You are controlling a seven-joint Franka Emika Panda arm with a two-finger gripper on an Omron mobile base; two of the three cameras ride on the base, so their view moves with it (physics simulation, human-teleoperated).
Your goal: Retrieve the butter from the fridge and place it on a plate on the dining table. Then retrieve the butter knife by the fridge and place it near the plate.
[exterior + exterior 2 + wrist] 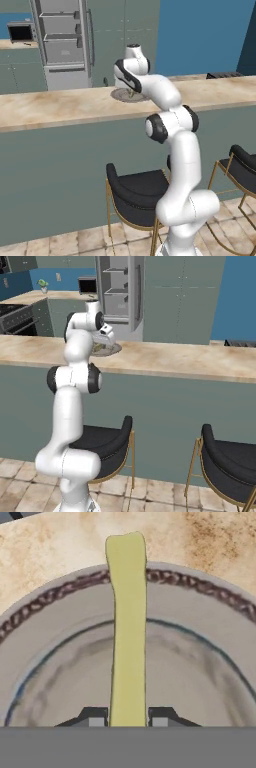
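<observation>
The butter [127, 612], a pale yellow stick, runs up from between my fingertips [95, 717] and reaches past the rim of the plate [50, 662]. My gripper [127, 718] is shut on it, low over the grey plate [122, 96] on the dining table [50, 107]. From the right base view my gripper [106, 338] hangs over the plate [111, 350], with the arm partly hiding it. The fridge [62, 45] stands behind with its door open and its shelves showing. A small dark sliver [31, 44] lies on the back counter left of the fridge; I cannot tell whether it is the butter knife.
Black stools [135, 192] [225, 466] with gold legs stand at the table's front, close to my base. A toaster oven [21, 32] sits on the back counter. A dark object [225, 75] lies at the table's far right. A stove [15, 316] is at the back left.
</observation>
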